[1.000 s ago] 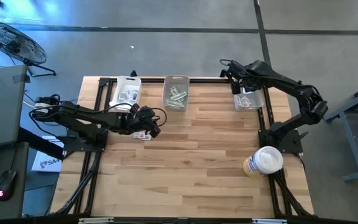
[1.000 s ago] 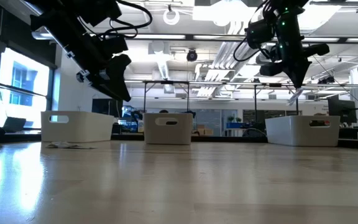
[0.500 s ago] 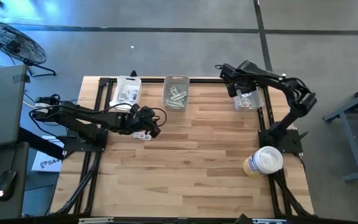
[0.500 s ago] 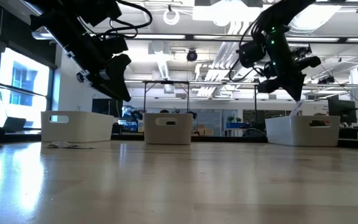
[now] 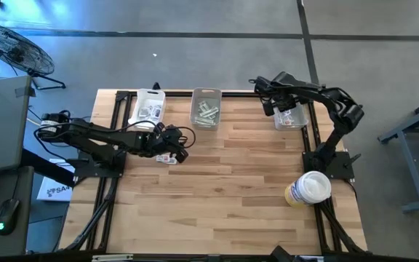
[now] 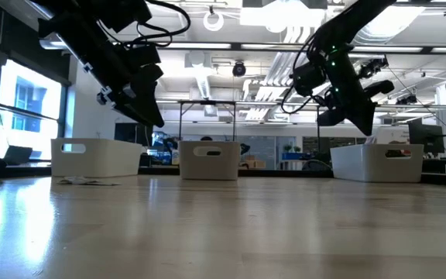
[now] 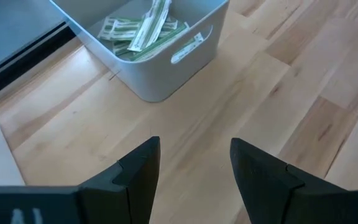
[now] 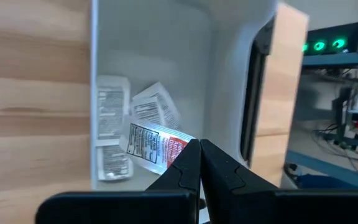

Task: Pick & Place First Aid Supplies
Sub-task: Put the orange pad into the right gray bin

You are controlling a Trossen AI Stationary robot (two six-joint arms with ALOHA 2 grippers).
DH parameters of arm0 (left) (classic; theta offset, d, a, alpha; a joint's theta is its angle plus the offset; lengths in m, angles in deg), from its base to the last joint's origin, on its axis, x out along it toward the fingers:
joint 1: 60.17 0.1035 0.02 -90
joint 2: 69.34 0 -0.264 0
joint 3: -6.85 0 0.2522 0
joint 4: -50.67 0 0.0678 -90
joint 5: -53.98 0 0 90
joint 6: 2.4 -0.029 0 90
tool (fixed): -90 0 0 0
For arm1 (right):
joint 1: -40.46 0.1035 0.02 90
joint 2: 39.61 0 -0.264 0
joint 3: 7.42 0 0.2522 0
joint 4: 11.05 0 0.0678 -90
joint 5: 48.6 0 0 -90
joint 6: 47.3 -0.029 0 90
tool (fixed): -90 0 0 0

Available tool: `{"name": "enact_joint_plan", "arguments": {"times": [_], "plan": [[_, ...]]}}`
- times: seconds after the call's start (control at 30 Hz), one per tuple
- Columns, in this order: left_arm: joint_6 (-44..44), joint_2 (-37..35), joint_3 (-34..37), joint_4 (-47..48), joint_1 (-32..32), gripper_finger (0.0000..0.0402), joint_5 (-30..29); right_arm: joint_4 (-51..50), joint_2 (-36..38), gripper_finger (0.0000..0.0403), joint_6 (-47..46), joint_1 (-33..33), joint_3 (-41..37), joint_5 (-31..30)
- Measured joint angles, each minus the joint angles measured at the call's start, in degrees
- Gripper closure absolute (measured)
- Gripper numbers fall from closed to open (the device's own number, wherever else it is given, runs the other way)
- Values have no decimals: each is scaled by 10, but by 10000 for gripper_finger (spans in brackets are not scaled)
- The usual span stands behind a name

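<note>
Wooden table, far edge: right gripper, jaws pressed together pinching a red-marked packet, hangs over the right bin; release comes next. Left gripper, jaws spread, hovers near loose packets.

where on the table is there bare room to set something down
The bare wood in front of the three bins is open, from the left gripper across to the white-and-yellow tub. The back edge is crowded with bins.

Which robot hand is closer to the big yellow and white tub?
The right. The right gripper is over the far right bin, up-table from the tub; the left gripper is across the table.
</note>
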Motion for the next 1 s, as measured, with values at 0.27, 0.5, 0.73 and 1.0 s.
{"name": "enact_joint_plan", "arguments": {"times": [0.27, 0.5, 0.73, 1.0], "plan": [[0, 0, 0, 0, 0, 209, -1, 24, -9, 403, 1, 0, 0, 27], [2, 0, 0, 0, 0, 209, -1, 58, -10, 403, -5, -4, -46, 29], [2, 0, 0, -2, 0, 209, -3, 60, -10, 386, 14, -23, -76, -21], [24, 0, 0, -2, 0, 209, -1, 40, -2, 283, 67, -16, -75, -6]]}}
